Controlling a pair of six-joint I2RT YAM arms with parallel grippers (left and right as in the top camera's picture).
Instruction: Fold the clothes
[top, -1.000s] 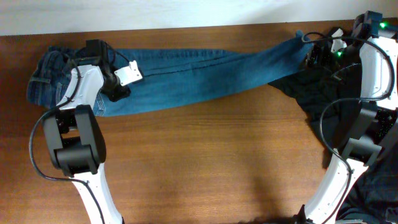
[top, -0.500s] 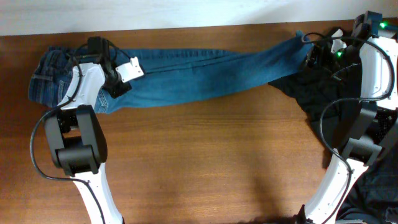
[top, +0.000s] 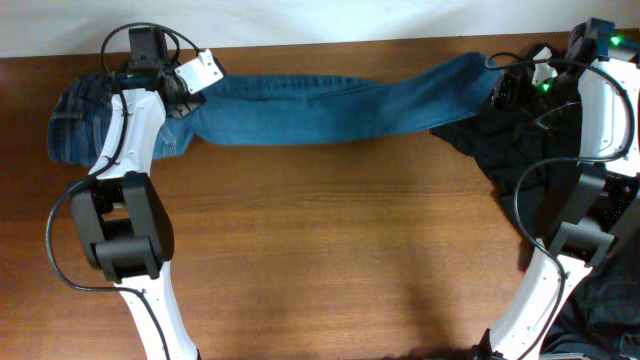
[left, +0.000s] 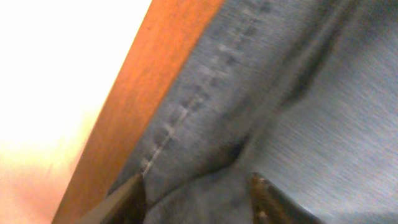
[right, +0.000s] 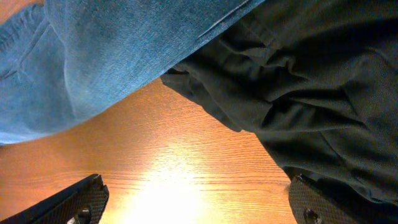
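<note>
The blue jeans (top: 320, 105) lie stretched along the table's far edge, waist at the left and leg ends at the far right. My left gripper (top: 178, 88) is over the thigh part near the far edge. In the left wrist view its fingers (left: 199, 199) are half open over the denim (left: 298, 93). My right gripper (top: 505, 90) hovers by the leg ends. In the right wrist view its fingers (right: 199, 202) are wide open over bare wood, with the jeans leg (right: 93, 62) just beyond them.
A dark crumpled garment (top: 515, 140) lies at the right end, partly under the jeans leg, and touches my right finger in the right wrist view (right: 298, 74). The wooden table (top: 350, 250) extends toward the front. Its far edge (left: 155, 74) runs right beside my left gripper.
My left gripper has moved toward the far edge, drawing the jeans' near side up with it, so the jeans now form a narrower band. The right arm has not moved.
</note>
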